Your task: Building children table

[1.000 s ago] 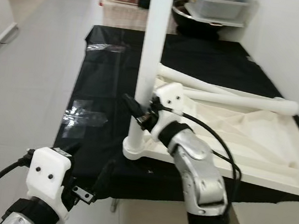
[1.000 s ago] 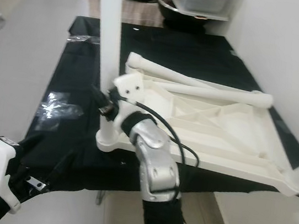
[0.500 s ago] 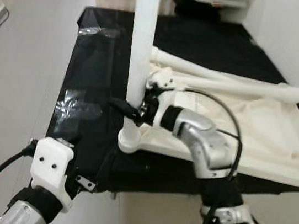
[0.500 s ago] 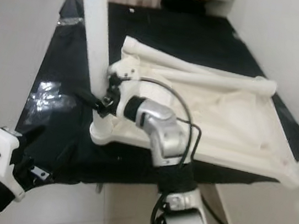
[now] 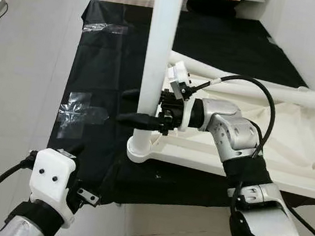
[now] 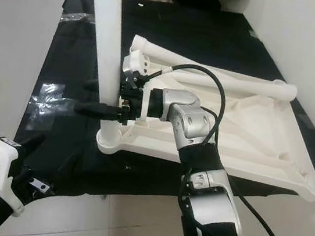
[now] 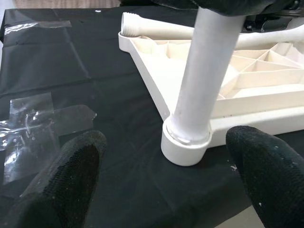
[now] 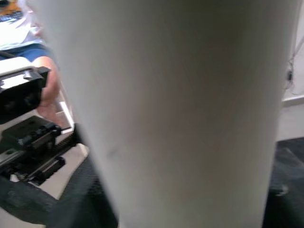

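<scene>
The right arm (image 5: pixel 234 135) reaches in from five o'clock, elbow bent, forearm running toward nine o'clock with the wrist level. The right gripper (image 5: pixel 138 106) sits near the middle of the head views — its two black fingers (image 5: pixel 137 118) point toward nine o'clock, one on each side of the leg (image 5: pixel 159 54), closed against it. A black cable (image 5: pixel 250 87) loops from the wrist back over the forearm. The left arm (image 5: pixel 46 196) hangs low at seven o'clock; the left gripper (image 7: pixel 161 180) has its fingers (image 7: pixel 61 175) spread wide — nothing between them.
</scene>
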Controlling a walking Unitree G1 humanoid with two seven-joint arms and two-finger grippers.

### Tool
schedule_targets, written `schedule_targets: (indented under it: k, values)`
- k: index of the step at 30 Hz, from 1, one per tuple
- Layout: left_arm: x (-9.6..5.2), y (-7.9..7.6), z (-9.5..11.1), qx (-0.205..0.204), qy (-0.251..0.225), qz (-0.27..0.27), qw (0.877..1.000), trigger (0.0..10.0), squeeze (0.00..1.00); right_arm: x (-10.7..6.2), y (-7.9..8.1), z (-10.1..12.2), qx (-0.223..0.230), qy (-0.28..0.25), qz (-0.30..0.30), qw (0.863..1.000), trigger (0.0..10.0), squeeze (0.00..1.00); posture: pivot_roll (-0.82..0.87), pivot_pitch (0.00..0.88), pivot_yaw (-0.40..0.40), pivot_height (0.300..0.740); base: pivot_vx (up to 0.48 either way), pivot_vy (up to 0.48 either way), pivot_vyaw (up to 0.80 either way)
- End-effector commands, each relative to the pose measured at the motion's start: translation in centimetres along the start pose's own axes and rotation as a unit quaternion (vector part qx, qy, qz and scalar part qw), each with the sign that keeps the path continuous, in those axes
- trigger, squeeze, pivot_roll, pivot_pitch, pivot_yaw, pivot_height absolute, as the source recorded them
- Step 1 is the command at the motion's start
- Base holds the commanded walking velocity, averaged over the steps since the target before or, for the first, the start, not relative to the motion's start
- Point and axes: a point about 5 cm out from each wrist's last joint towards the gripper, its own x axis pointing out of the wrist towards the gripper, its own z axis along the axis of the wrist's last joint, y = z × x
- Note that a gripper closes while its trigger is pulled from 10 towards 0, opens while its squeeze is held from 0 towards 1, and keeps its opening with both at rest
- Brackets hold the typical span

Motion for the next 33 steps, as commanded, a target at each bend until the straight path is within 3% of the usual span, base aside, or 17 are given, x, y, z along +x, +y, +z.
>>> schedule_targets:
  k: [1, 6, 9, 10, 11, 12, 13, 14, 15, 16, 20, 26, 27, 28, 29, 32, 33]
  values:
    - [-0.1, -0.2, 0.0, 0.006, 0.004, 0.001, 1.0, 10.0, 0.0, -0.1, 0.2, 0.3, -0.003, -0.013, 0.025, 1.0, 0.0, 0.0, 0.15, 0.189, -0.132, 0.74, 0.0, 0.0, 0.0]
    - [0.0, -0.4, -0.1, 0.002, 0.002, 0.0, 1.0, 10.0, 0.0, -0.4, 0.5, -0.5, -0.007, -0.009, 0.019, 1.0, 0.0, 0.0, 0.13, 0.185, -0.127, 0.74, 0.0, 0.0, 0.0]
    - [0.0, -0.3, -0.1, 0.003, 0.001, 0.0, 1.0, 10.0, 0.0, 0.4, 0.4, -2.8, -0.005, -0.002, -0.15, 0.989, 0.0, 0.0, 0.12, 0.182, -0.125, 0.74, 0.0, 0.0, 0.0]
    - [0.0, -0.3, -0.1, 0.003, 0.001, 0.0, 1.0, 10.0, 0.0, 0.4, 0.4, -2.8, -0.005, -0.002, -0.15, 0.989, 0.0, 0.0, 0.12, 0.182, -0.125, 0.74, 0.0, 0.0, 0.0]
    - [0.0, -0.2, -0.1, 0.004, 0.001, 0.0, 1.0, 10.0, 0.0, 0.9, 0.3, -4.1, 0.014, 0.0, -0.267, 0.964, 0.0, 0.0, 0.12, 0.184, -0.12, 0.74, 0.0, 0.0, 0.0]
    - [0.0, -0.1, -0.1, 0.005, 0.001, 0.001, 1.0, 10.0, 0.0, 1.0, 0.5, -5.5, 0.024, 0.015, -0.376, 0.926, 0.0, 0.0, 0.11, 0.184, -0.115, 0.74, 0.0, 0.0, 0.0]
    - [0.1, 0.0, -0.1, 0.005, 0.0, 0.001, 1.0, 10.0, 0.0, 1.3, 1.9, -7.0, 0.033, 0.037, -0.44, 0.897, 0.0, 0.0, 0.1, 0.185, -0.105, 0.74, 0.0, 0.0, 0.0]
    - [0.2, 0.1, -0.1, 0.005, 0.0, 0.001, 1.0, 10.0, 0.0, 1.8, 3.3, -7.6, 0.043, 0.045, -0.465, 0.883, 0.0, 0.0, 0.1, 0.184, -0.1, 0.74, 0.0, 0.0, 0.0]
    - [0.2, 0.1, -0.1, 0.005, 0.0, 0.001, 1.0, 10.0, 0.0, 1.8, 3.3, -7.6, 0.043, 0.045, -0.465, 0.883, 0.0, 0.0, 0.1, 0.184, -0.1, 0.74, 0.0, 0.0, 0.0]
    - [0.3, 0.1, -0.1, 0.004, 0.0, -0.002, 1.0, 10.0, 0.0, 3.1, 4.8, -7.8, 0.043, 0.045, -0.455, 0.889, 0.0, 0.0, 0.08, 0.172, -0.092, 0.74, 0.0, 0.0, 0.0]
    - [0.4, 0.1, -0.2, 0.003, 0.0, -0.003, 1.0, 10.0, 0.0, 3.4, 4.8, -7.7, 0.038, 0.042, -0.45, 0.891, 0.0, 0.0, 0.08, 0.17, -0.091, 0.74, 0.0, 0.0, 0.0]
    - [0.8, 0.1, -0.1, 0.005, -0.006, -0.001, 1.0, 10.0, 0.0, 3.2, 3.0, -6.7, 0.007, 0.034, -0.451, 0.892, 0.3, 0.0, 0.09, 0.158, -0.094, 0.74, 0.0, 0.0, 0.0]
    - [0.8, 0.2, 0.0, 0.006, -0.007, -0.001, 1.0, 10.0, 0.0, 3.2, 2.8, -6.4, 0.004, 0.026, -0.448, 0.894, 10.0, 0.0, 0.09, 0.157, -0.087, 0.74, 0.0, 0.0, 0.0]
    - [0.8, 0.2, 0.0, 0.006, -0.007, -0.001, 1.0, 10.0, 0.0, 3.1, 2.6, -6.1, 0.006, 0.016, -0.428, 0.903, 10.0, 0.04, 0.1, 0.158, -0.08, 0.74, 0.0, 0.0, 0.0]
    - [0.9, 0.3, 0.0, 0.006, -0.008, -0.001, 1.0, 10.0, 0.0, 3.0, 2.8, -5.9, 0.015, 0.009, -0.418, 0.908, 10.0, 0.98, 0.1, 0.159, -0.08, 0.74, 0.0, 0.0, 0.0]
    - [0.9, 0.3, 0.0, 0.006, -0.008, -0.002, 1.0, 10.0, 0.0, 2.9, 3.0, -5.7, 0.028, 0.001, -0.393, 0.919, 10.0, 1.0, 0.1, 0.159, -0.08, 0.74, 0.0, 0.0, 0.0]
    - [0.8, 0.3, 0.0, 0.006, -0.008, -0.003, 1.0, 10.0, 0.0, 2.6, 3.2, -5.7, 0.026, 0.008, -0.351, 0.936, 10.0, 1.0, 0.11, 0.159, -0.077, 0.74, 0.0, 0.0, 0.0]
